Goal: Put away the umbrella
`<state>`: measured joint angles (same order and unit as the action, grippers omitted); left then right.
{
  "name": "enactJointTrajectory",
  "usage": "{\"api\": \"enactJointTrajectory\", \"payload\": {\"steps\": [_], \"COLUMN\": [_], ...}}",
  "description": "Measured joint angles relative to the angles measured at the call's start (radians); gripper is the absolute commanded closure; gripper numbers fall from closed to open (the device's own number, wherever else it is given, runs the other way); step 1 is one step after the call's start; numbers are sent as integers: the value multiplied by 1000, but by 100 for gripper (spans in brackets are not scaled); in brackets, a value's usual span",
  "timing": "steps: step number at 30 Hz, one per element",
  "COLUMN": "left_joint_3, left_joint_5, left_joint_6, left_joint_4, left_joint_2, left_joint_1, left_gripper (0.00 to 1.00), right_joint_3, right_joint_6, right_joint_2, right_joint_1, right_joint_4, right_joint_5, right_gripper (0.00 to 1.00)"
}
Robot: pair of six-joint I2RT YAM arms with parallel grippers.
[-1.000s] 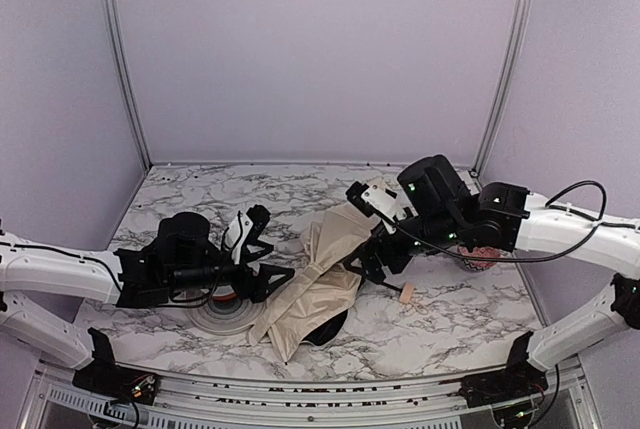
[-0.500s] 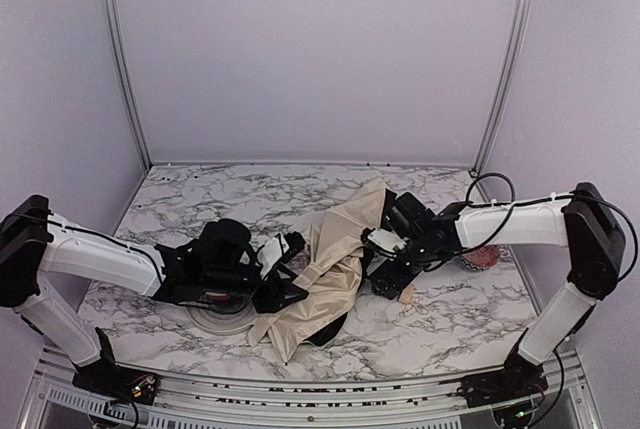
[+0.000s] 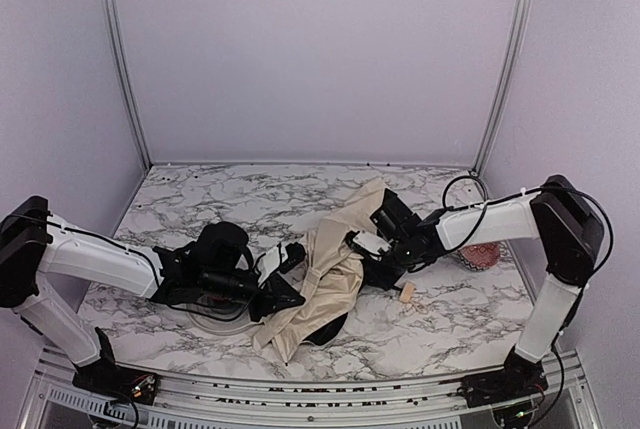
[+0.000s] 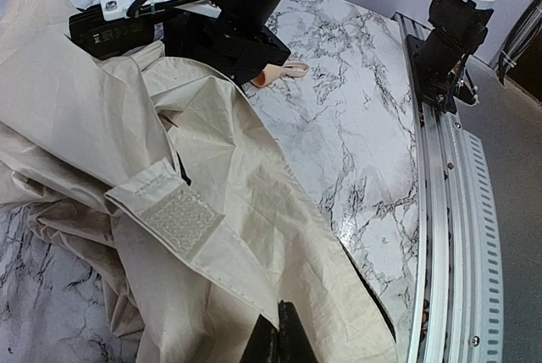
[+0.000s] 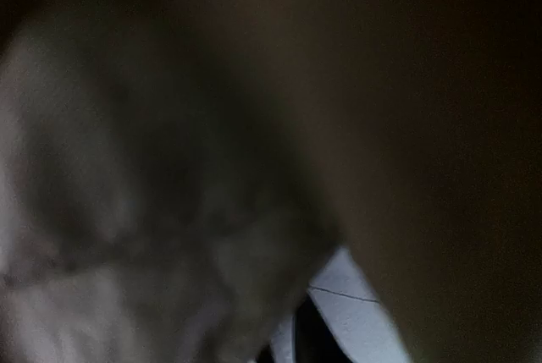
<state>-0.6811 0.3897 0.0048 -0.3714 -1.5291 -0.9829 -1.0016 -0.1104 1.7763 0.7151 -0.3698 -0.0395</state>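
Cream fabric folding umbrella [image 3: 330, 284], black-lined, lies crumpled at the middle of the white-and-grey marble worktop [image 3: 200, 199], its small tan handle [image 3: 407, 292] on the side toward the right edge. Left gripper [image 3: 288, 284] sits at the fabric's left border with jaws closed together; whether a fold is pinched cannot be told. Right gripper [image 3: 365, 249] is buried in the fabric's right side, its jaws slightly open; whether they are closing cannot be told.

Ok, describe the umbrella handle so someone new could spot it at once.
On the marble table, find the crumpled cream umbrella in the middle. Just right of it, beside the right gripper, lies the handle: the only small peach-tan piece on bare marble.
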Motion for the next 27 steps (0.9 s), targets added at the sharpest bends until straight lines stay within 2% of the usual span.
{"api": "enactJointTrajectory", "payload": {"steps": [1,7,12,20,27], "left_joint_3": [1,3,46,89,76], "left_joint_5": [4,33,19,-53,-96], "left_joint_6": [0,-3,3,15,78], "left_joint_4": [0,0,0,3,2], "left_joint_2": [0,9,107,201,158], "left_joint_1": [0,1,1,1,1], "left_gripper": [100,100,100,100,100], "right_joint_3": [9,49,51,43,33], "right_joint_6": [-10,-37,-63,-137,-191], "right_joint_2": [-6,-48,-101,-329,-558], "right_joint_1": [0,-2,-17,-43,-47], "right_joint_4": [9,10,2,-3,-3], "right_joint_5": [-1,51,108,201,192], "right_gripper": [100,100,100,100,100]}}
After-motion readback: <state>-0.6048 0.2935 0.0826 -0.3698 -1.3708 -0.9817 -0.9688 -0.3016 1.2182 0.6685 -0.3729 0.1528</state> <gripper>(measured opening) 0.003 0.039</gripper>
